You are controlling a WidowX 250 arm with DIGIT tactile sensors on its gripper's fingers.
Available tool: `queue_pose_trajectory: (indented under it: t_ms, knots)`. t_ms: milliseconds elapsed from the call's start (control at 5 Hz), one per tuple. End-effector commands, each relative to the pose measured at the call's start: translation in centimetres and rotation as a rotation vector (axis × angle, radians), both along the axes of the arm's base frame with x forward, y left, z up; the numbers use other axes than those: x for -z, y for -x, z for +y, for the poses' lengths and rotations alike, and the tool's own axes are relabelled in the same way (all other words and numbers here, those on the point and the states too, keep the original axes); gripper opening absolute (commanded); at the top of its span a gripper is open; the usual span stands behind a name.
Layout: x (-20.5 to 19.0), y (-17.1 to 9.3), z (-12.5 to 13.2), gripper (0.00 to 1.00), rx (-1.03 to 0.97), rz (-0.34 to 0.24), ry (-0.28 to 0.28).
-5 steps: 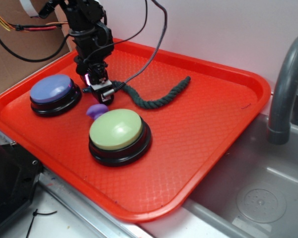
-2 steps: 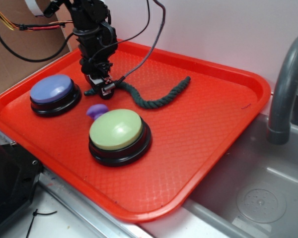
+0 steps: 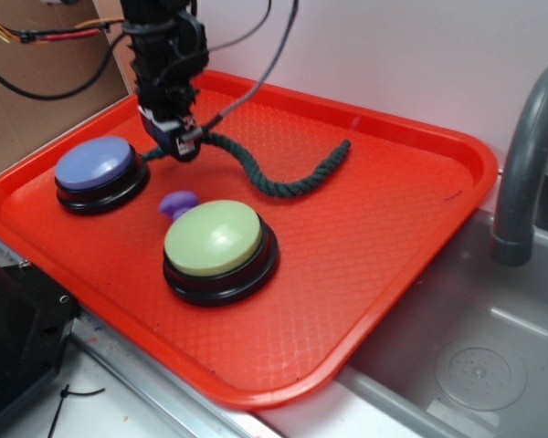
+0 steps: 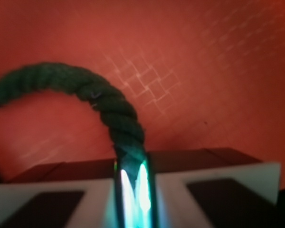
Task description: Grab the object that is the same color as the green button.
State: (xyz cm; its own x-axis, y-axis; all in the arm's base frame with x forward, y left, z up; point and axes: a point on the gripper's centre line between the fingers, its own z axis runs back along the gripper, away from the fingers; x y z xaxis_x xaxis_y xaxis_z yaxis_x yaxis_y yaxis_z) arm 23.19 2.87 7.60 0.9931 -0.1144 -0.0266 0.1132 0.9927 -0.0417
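Note:
The object, a dark green twisted rope (image 3: 272,179), runs across the red tray (image 3: 374,237) from a free end at the right (image 3: 342,147) up to my gripper (image 3: 184,141) at the back left. My gripper is shut on the rope's left end, which is raised off the tray. In the wrist view the rope (image 4: 92,97) arches away from the two jaws, which pinch it tight. The green button (image 3: 215,239), a pale yellow-green dome on a black base, stands nearer the tray's front, below my gripper.
A purple-blue domed button (image 3: 96,164) sits left of my gripper. A small purple piece (image 3: 176,204) lies between the two buttons. A grey faucet (image 3: 528,155) and steel sink (image 3: 475,365) lie to the right. Cables hang behind the arm.
My gripper has risen and shifted slightly back and left, lifting the rope's left end off the tray. The rope's right end has stayed where it lay.

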Motion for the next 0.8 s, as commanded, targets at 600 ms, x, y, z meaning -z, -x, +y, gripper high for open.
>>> queue_pose_trajectory:
  t_ms: [600]
  knots:
    - [-12.6,6.2,-1.6,0.00,-0.183,-0.251,0.070]
